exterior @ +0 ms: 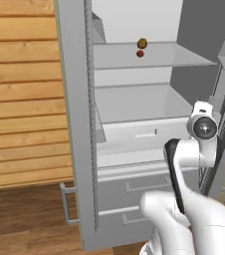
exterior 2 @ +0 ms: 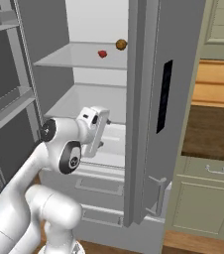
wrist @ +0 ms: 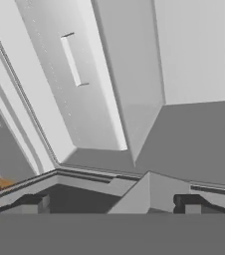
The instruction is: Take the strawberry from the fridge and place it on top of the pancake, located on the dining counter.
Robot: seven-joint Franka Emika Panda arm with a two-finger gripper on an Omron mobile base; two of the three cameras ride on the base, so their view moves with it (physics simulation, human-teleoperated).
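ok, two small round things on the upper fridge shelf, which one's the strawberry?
The red one, the strawberry, at the front of the upper shelf. The brownish-orange ball sits just behind it, further into the fridge.

One strawberry (exterior: 140,53) and one brownish ball (exterior: 142,43) are sitting on one fridge (exterior: 79,124) shelf (exterior: 149,56); both doors are standing open.

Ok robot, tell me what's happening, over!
Gripper open, empty, low by the fridge drawers. Strawberry on upper shelf beside brownish ball. Fridge open, nothing blocking.
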